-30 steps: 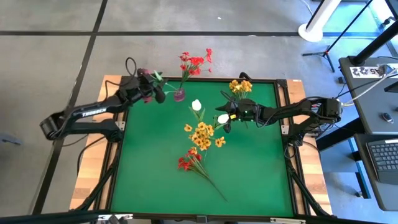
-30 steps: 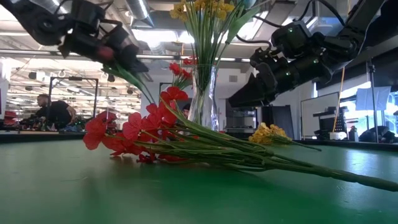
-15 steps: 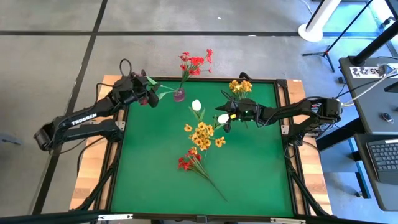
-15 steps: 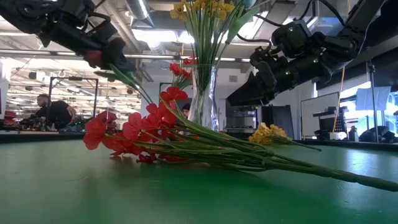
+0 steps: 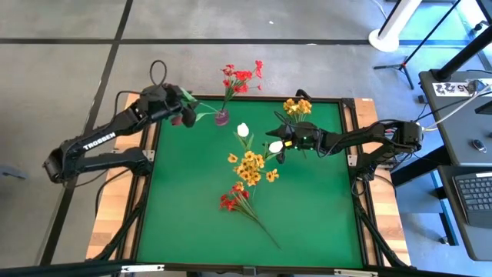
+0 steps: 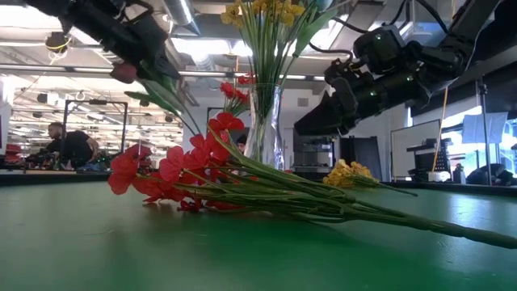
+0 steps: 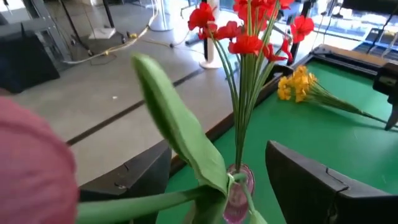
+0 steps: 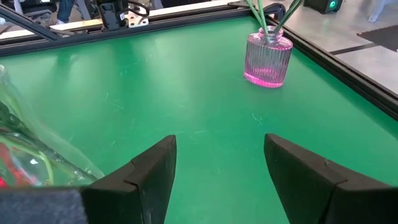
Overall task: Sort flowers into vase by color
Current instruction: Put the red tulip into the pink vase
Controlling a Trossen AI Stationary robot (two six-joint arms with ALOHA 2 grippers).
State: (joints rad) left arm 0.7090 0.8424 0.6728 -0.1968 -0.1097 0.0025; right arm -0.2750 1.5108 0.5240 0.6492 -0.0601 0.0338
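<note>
Green felt covers the desk (image 5: 192,223), framed in wood, with a grey floor and a busy workshop behind it. Near the desk's middle a white bud (image 5: 243,129) and a yellow-orange bunch (image 5: 251,165) stand in a clear vase, and by it lies a loose red spray (image 5: 231,200) whose long stem runs toward the near edge. By the far edge stands a small pink vase (image 5: 221,117) holding red flowers (image 5: 241,76) and, toward the far right corner, a yellow bunch lies loose.

Over the far left corner the left pincer (image 5: 181,114) hovers with its fingers spread; a leafy green stem (image 7: 180,140) reaches from it to the pink vase's mouth, and whether it is gripped I cannot tell. The right pincer (image 5: 281,143) hangs spread beside a second white bud (image 5: 275,146), pinching nothing.

These sprays look light and springy, with soft petals that would crush. Best taken low on the bare stem, well below the blossoms. The narrow vases seem easy to tip, so a stem should go in gently.
</note>
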